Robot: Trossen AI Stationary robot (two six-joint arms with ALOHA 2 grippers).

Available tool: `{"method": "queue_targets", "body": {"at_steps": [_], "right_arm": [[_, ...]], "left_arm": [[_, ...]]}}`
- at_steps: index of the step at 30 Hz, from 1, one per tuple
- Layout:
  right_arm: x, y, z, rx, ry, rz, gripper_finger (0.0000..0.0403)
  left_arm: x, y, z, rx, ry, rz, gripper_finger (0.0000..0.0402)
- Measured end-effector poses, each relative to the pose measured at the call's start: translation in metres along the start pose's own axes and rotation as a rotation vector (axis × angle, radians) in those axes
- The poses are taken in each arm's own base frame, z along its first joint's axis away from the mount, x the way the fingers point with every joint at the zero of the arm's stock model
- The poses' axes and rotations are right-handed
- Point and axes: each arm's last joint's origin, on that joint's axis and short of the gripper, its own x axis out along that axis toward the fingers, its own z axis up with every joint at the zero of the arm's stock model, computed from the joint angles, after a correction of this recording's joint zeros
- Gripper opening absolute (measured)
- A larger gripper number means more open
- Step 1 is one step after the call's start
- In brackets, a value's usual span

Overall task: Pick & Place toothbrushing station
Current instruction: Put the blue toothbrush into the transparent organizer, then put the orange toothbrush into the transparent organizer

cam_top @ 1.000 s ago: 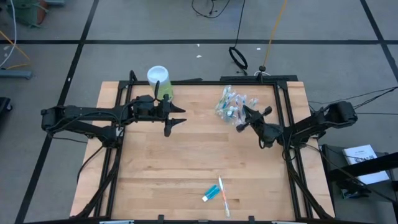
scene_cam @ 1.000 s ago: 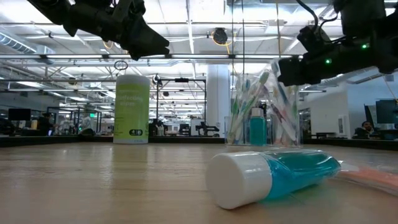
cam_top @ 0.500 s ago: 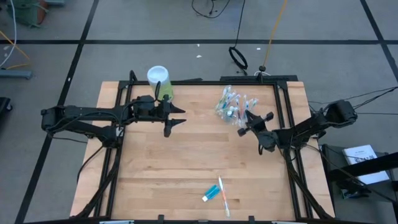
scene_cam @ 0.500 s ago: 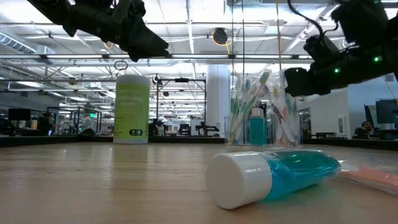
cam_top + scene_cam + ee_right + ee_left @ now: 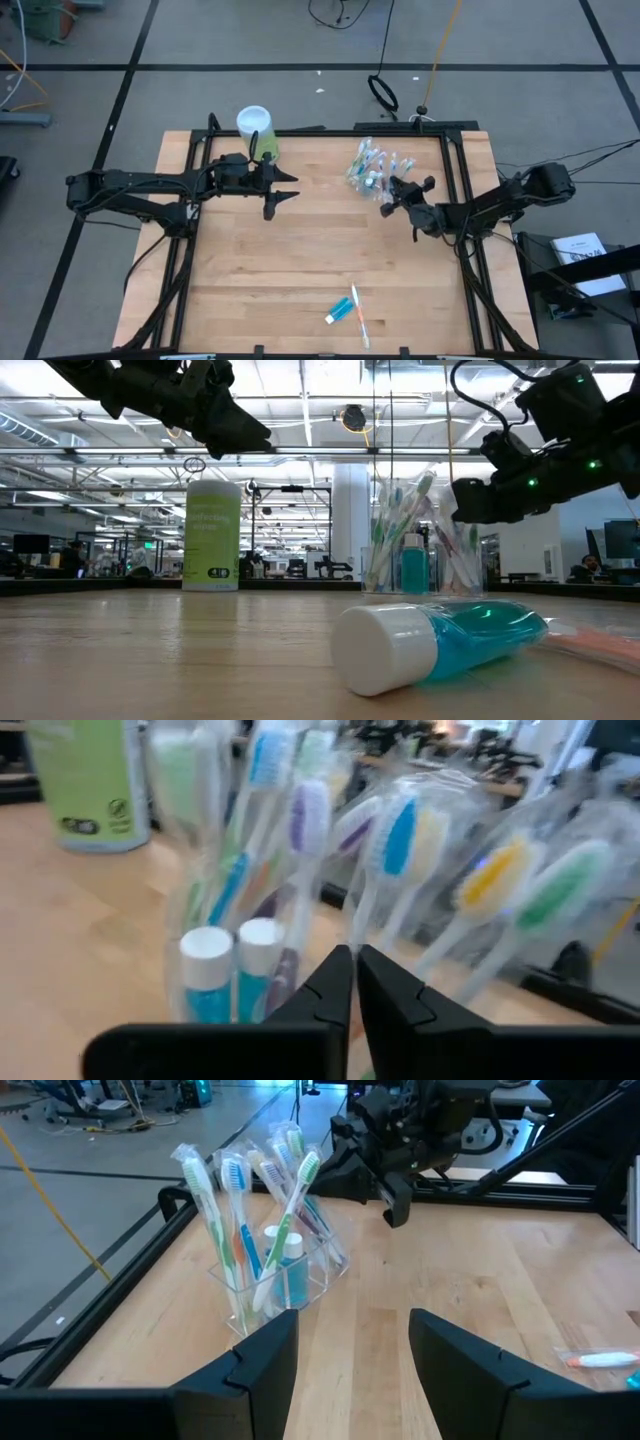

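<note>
You had the clear plastic cup (image 5: 372,168) standing near the far edge of the table (image 5: 300,250), packed with wrapped toothbrushes (image 5: 230,1190) that fanned out of its top, and two upright toothpaste tubes (image 5: 232,970) inside it. One more toothpaste tube (image 5: 440,645) lay on its side near the front edge, with a loose toothbrush (image 5: 358,315) just beside it. The light-green canister (image 5: 212,535) stood apart at the far left.

Your right gripper (image 5: 389,203) hung just beside the cup on its near side, above the table, and its jaws were pressed almost together with nothing between them. Your left gripper (image 5: 287,193) waited above the table near the canister, jaws spread and empty.

The cup looked light, thin-walled and slick, and top-heavy from the splayed brushes, so a sideways nudge could probably have tipped it. The brushes seemed stiff but slender, and their crinkly wrappers would likely have slid in a pinch; the mid-handle looked the safest place to take hold. The lying tube appeared soft-bodied and free to roll, so gripping across its body near the white cap was likely best.
</note>
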Motion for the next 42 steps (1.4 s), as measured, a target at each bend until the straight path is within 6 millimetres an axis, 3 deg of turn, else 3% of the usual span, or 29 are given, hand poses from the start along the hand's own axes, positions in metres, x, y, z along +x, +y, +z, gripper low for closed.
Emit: {"method": "queue_targets", "body": {"at_steps": [7,15,19,27,31,35,42], "right_arm": [[-0.009,0.0,0.01,0.049,-0.033,0.034,0.0078],[-0.032,-0.002,0.035,0.047,-0.12,0.141,0.0139],[-0.047,-0.004,0.049,0.139,-0.171,0.233,0.0143],[-0.057,0.001,0.054,0.233,-0.183,0.533,0.0141],[-0.06,0.008,0.074,0.357,-0.199,0.678,0.0137],[-0.067,0.03,0.095,0.308,-0.179,0.796,0.0135],[-0.073,0.1,0.123,0.094,-0.005,0.804,0.0135]], "left_arm": [[0.0,0.0,0.0,0.0,0.003,0.0,0.0198],[0.0,-0.004,-0.001,-0.001,0.013,-0.015,0.0198],[0.001,-0.012,-0.001,0.011,0.013,-0.048,0.0198],[0.001,-0.027,0.0,0.04,0.01,-0.109,0.0198],[0.001,-0.031,0.0,0.059,0.008,-0.123,0.0198],[0.001,-0.031,0.0,0.105,0.004,-0.123,0.0198],[0.001,-0.031,0.001,0.102,-0.006,-0.115,0.0198]]}}
